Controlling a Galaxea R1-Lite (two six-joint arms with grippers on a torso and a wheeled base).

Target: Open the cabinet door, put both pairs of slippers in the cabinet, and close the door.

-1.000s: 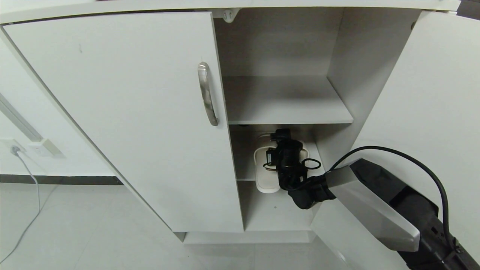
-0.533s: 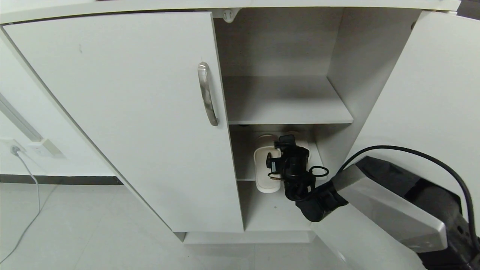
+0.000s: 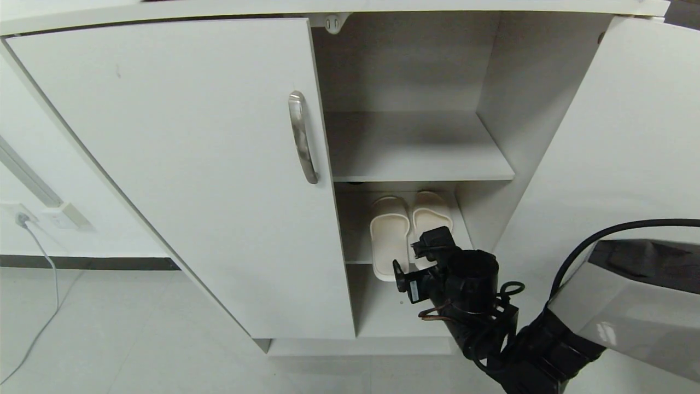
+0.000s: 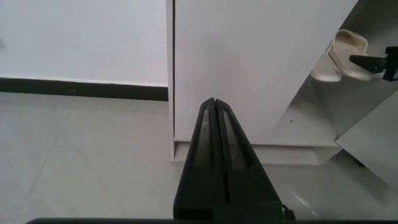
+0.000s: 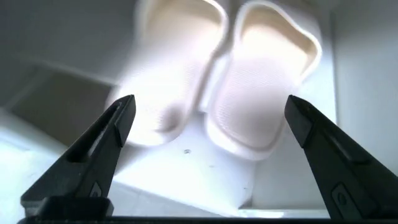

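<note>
A pair of cream slippers (image 3: 389,235) lies side by side on the cabinet's lower shelf (image 3: 355,241), toes inward, with the left slipper's heel hanging over the front edge. In the right wrist view the slippers (image 5: 261,93) sit just beyond the fingertips. My right gripper (image 3: 418,254) hovers open in front of the shelf, slightly below the slippers and apart from them, holding nothing. My left gripper (image 4: 214,106) is shut and empty, low over the floor, pointing at the cabinet's base. Off to the side in that view are the slippers (image 4: 345,53).
The cabinet's right door (image 3: 612,137) stands wide open beside my right arm. The left door (image 3: 164,164) is closed, with a metal handle (image 3: 302,137). The upper shelf (image 3: 415,145) and the cabinet floor (image 3: 394,314) are bare. A wall socket with a cable (image 3: 22,220) is far left.
My right gripper has drawn back out of the cabinet, away from the slippers. The pair stays on the shelf, now uncovered.
</note>
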